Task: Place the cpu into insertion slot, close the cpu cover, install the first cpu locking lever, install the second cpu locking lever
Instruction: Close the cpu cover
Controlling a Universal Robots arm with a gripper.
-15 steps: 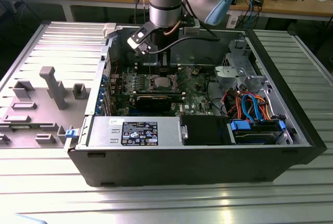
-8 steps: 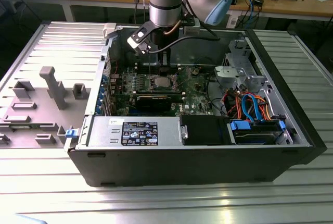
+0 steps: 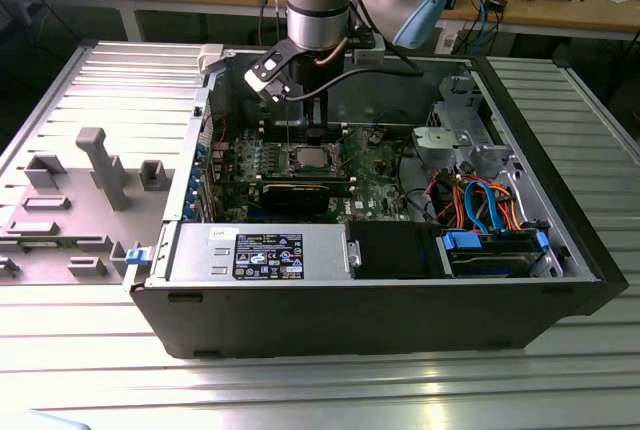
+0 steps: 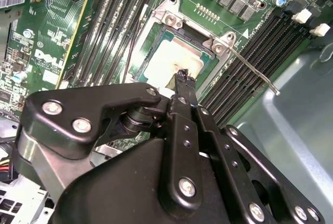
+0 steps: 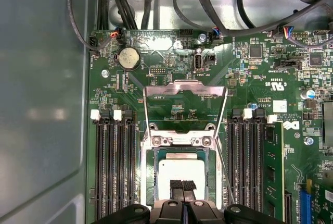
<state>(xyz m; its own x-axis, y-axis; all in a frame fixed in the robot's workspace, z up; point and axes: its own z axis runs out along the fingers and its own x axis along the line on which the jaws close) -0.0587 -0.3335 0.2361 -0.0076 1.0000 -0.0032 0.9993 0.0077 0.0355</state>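
The cpu point(image 5: 181, 171) lies flat in the insertion slot point(image 5: 151, 182), its dull silver top facing up; in the second wrist view the cpu point(image 4: 169, 57) sits inside the silver socket frame point(image 4: 174, 21). The cpu cover point(image 5: 184, 89) stands swung open beyond the socket, its window showing green board. A thin locking lever point(image 4: 255, 70) sticks out free beside the socket. My gripper point(image 5: 183, 186) hangs right over the chip's near edge with its black fingers pressed together and nothing between them. Whether the tips point(image 4: 183, 75) touch the chip I cannot tell. The gripper point(image 3: 308, 138) reaches down into the case.
Black memory slots point(image 5: 112, 166) flank the socket on both sides. A long black expansion card point(image 3: 300, 193) lies just in front of it. Cables point(image 3: 475, 200) and a drive cage point(image 3: 470, 140) fill the exterior view's right; a power supply point(image 3: 260, 250) lines the front wall.
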